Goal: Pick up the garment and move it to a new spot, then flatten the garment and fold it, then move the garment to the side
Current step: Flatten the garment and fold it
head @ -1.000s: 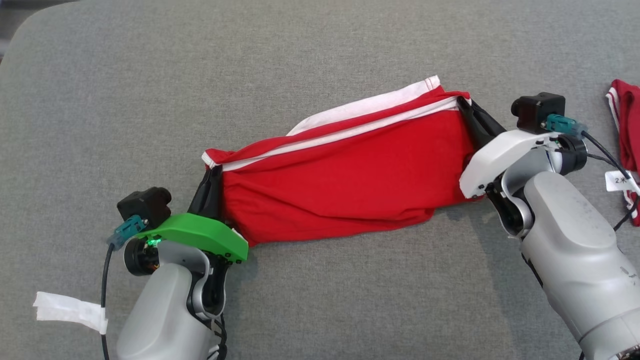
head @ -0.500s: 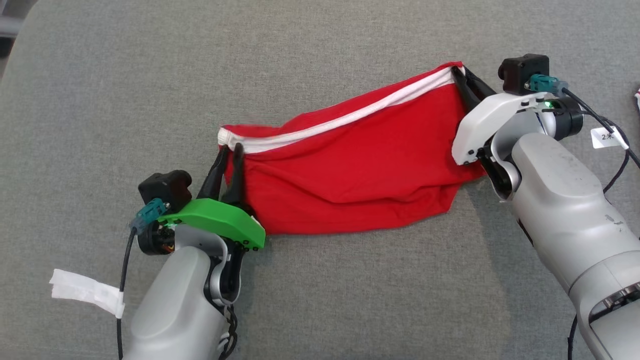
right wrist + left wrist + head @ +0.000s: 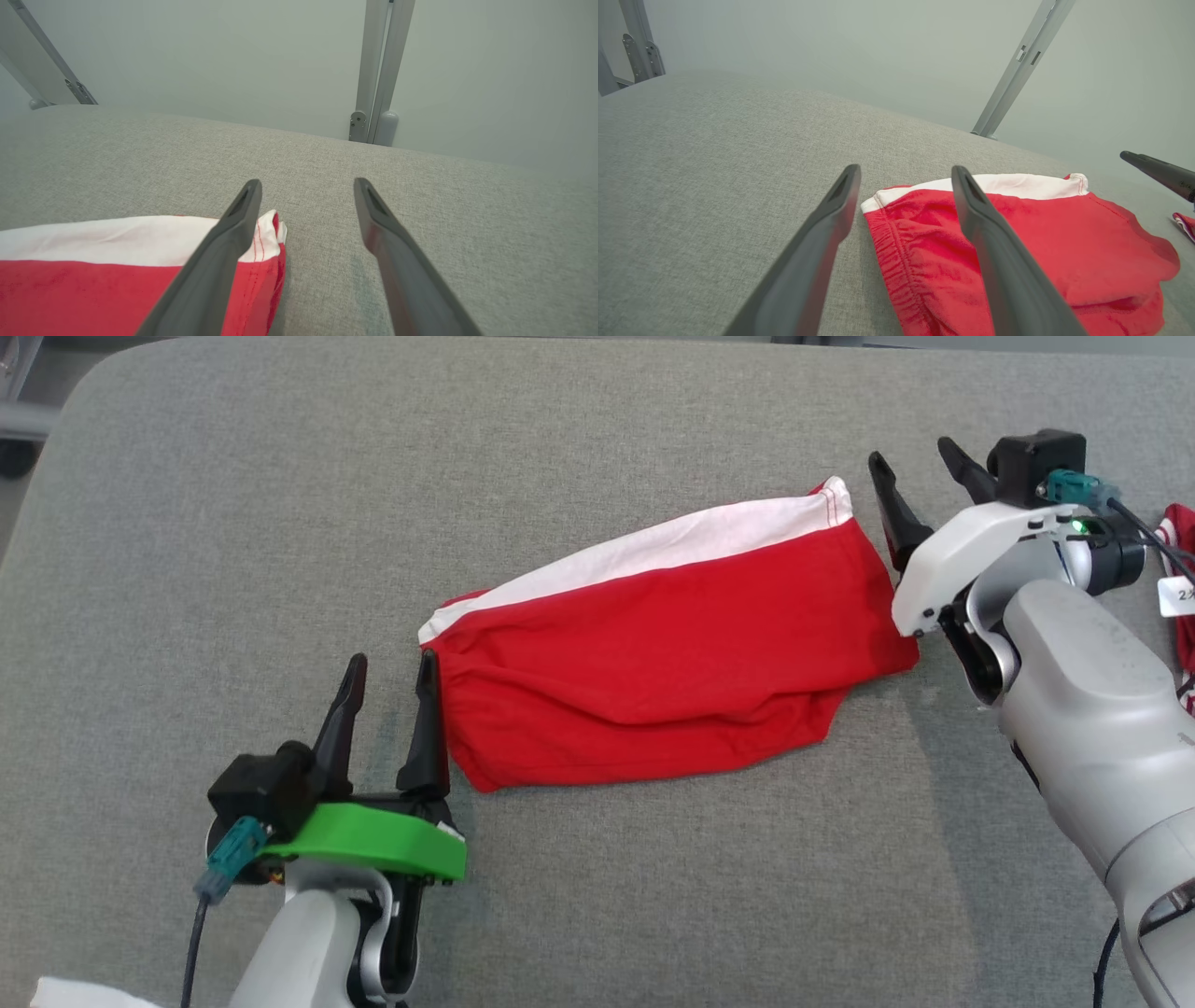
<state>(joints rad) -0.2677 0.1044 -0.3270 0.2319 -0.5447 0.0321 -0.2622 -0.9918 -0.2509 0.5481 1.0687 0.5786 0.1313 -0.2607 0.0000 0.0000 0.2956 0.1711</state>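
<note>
Red cloth [image 3: 1182, 527] edge-cropped; garment [image 3: 93, 289] cropped, right wrist view.

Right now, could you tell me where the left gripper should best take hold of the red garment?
Probably the garment by its gathered edge, coming from the left gripper side, low over the grey surface: that thick hem lies exposed beside the open jaws.

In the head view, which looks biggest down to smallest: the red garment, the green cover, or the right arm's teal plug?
Largest: red garment.
Then: green cover.
Smallest: teal plug.
The cover sits nearer the camera, so it may look bigger than it is.
</note>
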